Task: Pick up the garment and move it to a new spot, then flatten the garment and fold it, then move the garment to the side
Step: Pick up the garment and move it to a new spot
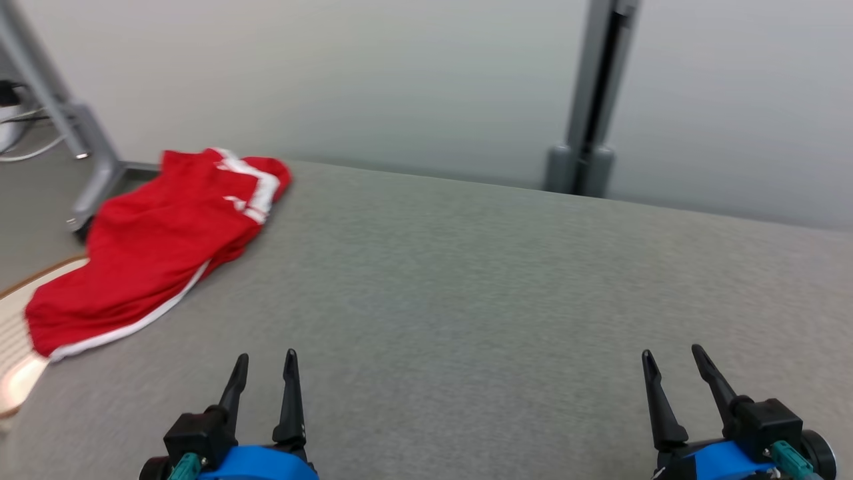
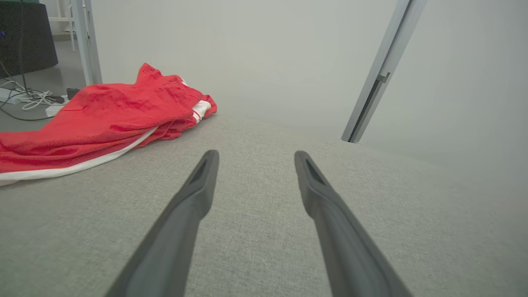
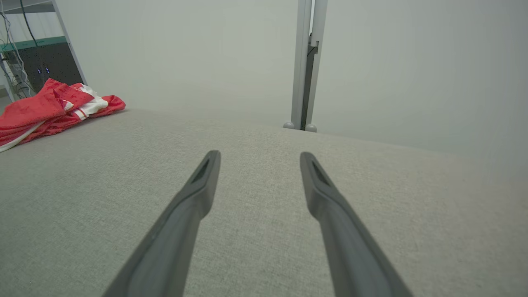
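Note:
The garment [image 1: 153, 247] is red with white trim and lies crumpled at the far left corner of the grey fabric table [image 1: 466, 300], its lower end hanging over the left edge. In the left wrist view the garment [image 2: 107, 119] lies ahead and to the left; in the right wrist view the garment [image 3: 53, 107] is small at the far left. My left gripper [image 1: 266, 360] stands open near the front edge, well short of the cloth, with nothing between its fingers. My right gripper [image 1: 672, 353] is open at the lower right, far from the cloth, also holding nothing.
A grey metal post [image 1: 590, 100] rises behind the table's far edge before a pale wall. A slanted frame leg [image 1: 73, 127] and cables [image 2: 29, 99] are on the floor at the left. A pale wooden object [image 1: 20, 333] shows beside the table's left edge.

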You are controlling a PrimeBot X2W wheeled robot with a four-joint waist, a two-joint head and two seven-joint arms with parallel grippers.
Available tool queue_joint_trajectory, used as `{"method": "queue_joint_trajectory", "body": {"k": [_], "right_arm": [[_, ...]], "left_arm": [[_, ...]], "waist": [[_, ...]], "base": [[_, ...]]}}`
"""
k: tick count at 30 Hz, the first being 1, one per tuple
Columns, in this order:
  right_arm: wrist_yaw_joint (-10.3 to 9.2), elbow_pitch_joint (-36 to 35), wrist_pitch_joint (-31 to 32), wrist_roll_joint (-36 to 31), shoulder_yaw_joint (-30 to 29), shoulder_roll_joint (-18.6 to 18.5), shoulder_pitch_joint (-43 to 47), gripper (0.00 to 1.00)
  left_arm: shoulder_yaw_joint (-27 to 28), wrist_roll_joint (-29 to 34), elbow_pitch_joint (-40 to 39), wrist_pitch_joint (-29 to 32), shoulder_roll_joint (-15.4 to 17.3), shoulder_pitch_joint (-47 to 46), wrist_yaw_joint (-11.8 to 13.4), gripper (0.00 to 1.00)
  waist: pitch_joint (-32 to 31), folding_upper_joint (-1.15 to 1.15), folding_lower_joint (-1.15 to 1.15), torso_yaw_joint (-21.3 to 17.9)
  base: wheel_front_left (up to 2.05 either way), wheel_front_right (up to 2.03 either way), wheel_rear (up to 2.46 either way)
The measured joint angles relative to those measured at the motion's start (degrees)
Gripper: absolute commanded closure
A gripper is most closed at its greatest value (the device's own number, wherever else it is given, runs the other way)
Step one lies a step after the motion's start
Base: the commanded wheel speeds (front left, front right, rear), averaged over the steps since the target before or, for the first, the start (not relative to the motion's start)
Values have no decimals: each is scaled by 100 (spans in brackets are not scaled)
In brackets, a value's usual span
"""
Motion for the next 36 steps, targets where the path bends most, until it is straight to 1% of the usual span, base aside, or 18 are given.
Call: {"method": "queue_joint_trajectory", "body": {"k": [6,9,13,16,19,23,25,28,32,36], "right_arm": [[1,-19,-1,21,141,2,-16,0],[1,-1,-1,75,282,7,-43,0],[1,18,-1,134,435,5,-135,0],[1,32,-1,160,526,7,-163,0],[1,36,-1,163,561,5,-194,0],[1,-5,-1,164,594,4,-256,0],[1,-25,-1,113,568,4,-266,0],[1,-62,-1,-21,502,4,-315,0],[1,-138,-1,-214,417,4,-488,0],[1,-227,-1,-446,383,4,-699,0]], "left_arm": [[64,84,-68,0,7,6,9,0],[153,111,-108,0,12,28,10,0],[204,126,-118,0,11,109,-1,0],[226,144,-130,0,10,114,-7,0],[244,140,-160,0,10,115,-4,0],[333,166,-215,0,18,115,32,0],[457,220,-309,0,102,52,64,0],[744,244,-474,0,381,-259,76,0],[988,302,-645,15,818,-889,76,0],[1170,280,-516,309,1328,-1759,-23,0]], "waist": [[-83,0,-1,920],[-45,0,0,1305],[61,0,0,1659],[152,0,0,1809],[227,0,0,1856],[330,0,0,1785],[403,0,0,1735],[562,0,0,1632],[859,0,1,1458],[1249,0,2,1246]], "base": [[0,0,0],[0,0,0],[0,0,0],[0,0,0],[0,0,0],[0,0,0],[0,0,0],[0,0,0],[0,0,0],[0,0,0]]}}
